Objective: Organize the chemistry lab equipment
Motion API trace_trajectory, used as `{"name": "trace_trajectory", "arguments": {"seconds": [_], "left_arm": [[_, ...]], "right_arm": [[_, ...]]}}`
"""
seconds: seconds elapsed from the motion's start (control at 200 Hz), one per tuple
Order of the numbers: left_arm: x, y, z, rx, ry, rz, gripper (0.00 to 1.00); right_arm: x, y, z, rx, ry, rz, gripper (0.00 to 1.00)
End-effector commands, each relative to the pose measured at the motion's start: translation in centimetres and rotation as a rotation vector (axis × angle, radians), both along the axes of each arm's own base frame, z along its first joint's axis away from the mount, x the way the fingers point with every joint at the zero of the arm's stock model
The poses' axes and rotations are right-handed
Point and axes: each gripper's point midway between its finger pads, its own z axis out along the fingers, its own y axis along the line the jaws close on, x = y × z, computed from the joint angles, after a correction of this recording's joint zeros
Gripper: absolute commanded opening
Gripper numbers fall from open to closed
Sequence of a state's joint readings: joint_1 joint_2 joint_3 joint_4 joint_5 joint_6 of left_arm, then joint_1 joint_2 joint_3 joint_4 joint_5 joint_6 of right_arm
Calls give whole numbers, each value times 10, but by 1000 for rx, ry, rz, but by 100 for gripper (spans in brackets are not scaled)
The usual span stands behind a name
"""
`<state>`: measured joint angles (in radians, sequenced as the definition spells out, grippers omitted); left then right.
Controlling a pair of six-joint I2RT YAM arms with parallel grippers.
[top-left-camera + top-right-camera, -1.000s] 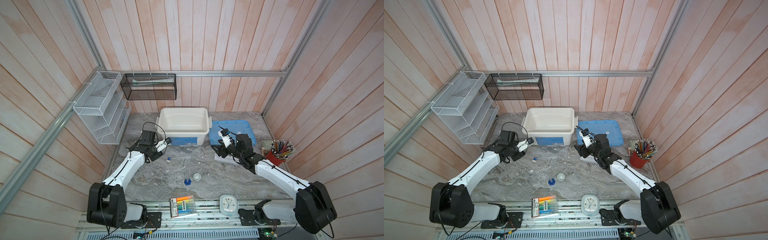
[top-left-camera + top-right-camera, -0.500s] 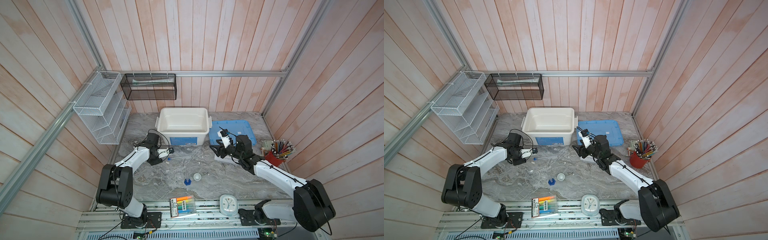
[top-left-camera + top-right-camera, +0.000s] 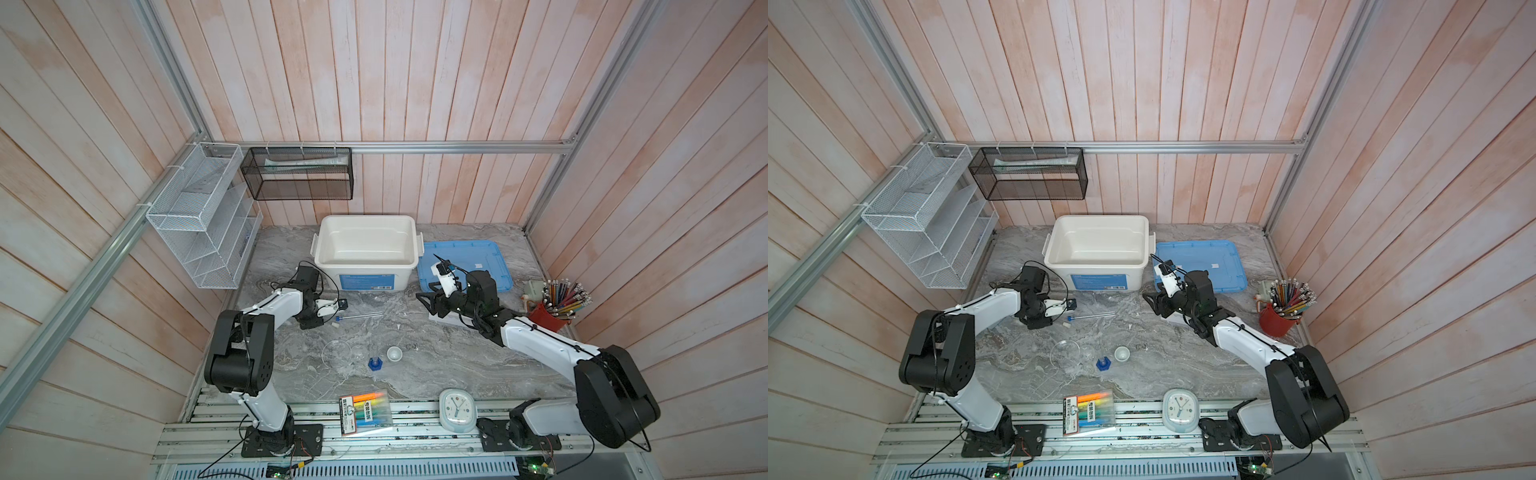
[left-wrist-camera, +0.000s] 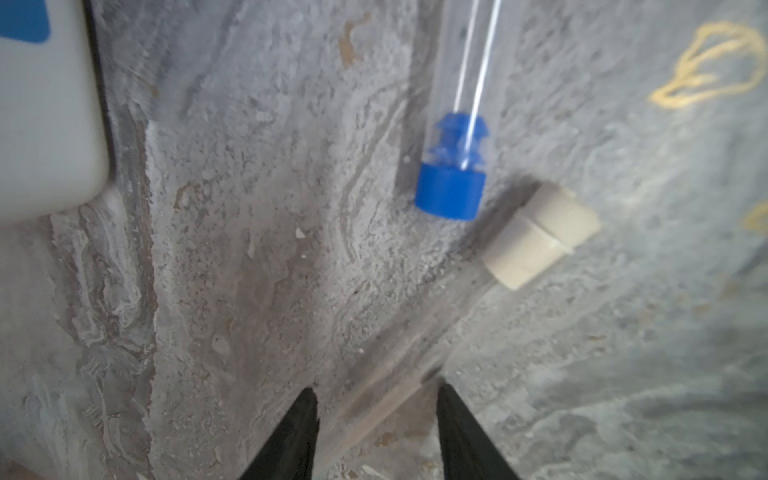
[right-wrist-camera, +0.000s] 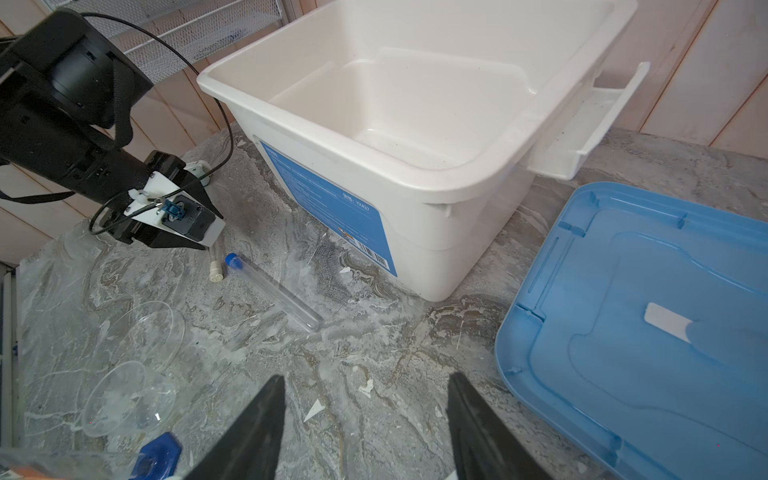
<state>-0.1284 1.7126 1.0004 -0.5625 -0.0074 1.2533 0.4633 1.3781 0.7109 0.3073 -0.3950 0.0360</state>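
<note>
Two thin clear tubes lie in front of the white bin. The blue-capped tube point(image 3: 359, 316) point(image 4: 451, 191) point(image 5: 274, 291) lies free. The white-capped tube point(image 3: 335, 325) point(image 4: 540, 237) runs back between the fingers of my left gripper point(image 3: 322, 323) point(image 4: 376, 395), which is open and low over the table. Nearer the front stand the clear round dish point(image 3: 336, 353) point(image 5: 145, 332), the small beaker point(image 3: 358, 352), the blue-based cylinder point(image 3: 375, 363) and the tiny white bowl point(image 3: 394, 354). My right gripper point(image 3: 428, 301) point(image 5: 365, 378) is open over bare table. Its arm half hides the white rack point(image 3: 440, 321).
The open white bin point(image 3: 365, 262) stands at the back, with its blue lid point(image 3: 465, 257) flat beside it. The red cup of pencils point(image 3: 548, 318) is at the right wall. A clock point(image 3: 457, 409) and a marker pack point(image 3: 365, 411) lie at the front edge. Wire shelves point(image 3: 199, 224) hang at left.
My left arm has folded and its gripper has come down, so that it now straddles the white-capped tube. The right arm has moved only a little.
</note>
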Motion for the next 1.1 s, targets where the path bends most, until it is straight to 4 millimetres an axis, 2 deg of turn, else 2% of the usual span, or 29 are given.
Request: {"name": "trace_trajectory", "arguments": {"seconds": [0.0,0.255,0.59,0.745,1.095], "left_arm": [[9,-1,2,-6,-18,-21,46],[-9,-6,-12,-17,32,-26,32],[-29,-16,-23,-20,30,-59,24],[-32,-30,-19,-39,18,-82,20],[-46,-72,-15,-87,7,-147,19]], "right_arm": [[-2,4,3,20,2,11,62],[-2,1,1,14,-1,1,62],[-5,-7,-2,2,-3,-33,62],[-5,-12,-2,-4,-3,-56,62],[-6,-17,1,2,-11,-83,62]]}}
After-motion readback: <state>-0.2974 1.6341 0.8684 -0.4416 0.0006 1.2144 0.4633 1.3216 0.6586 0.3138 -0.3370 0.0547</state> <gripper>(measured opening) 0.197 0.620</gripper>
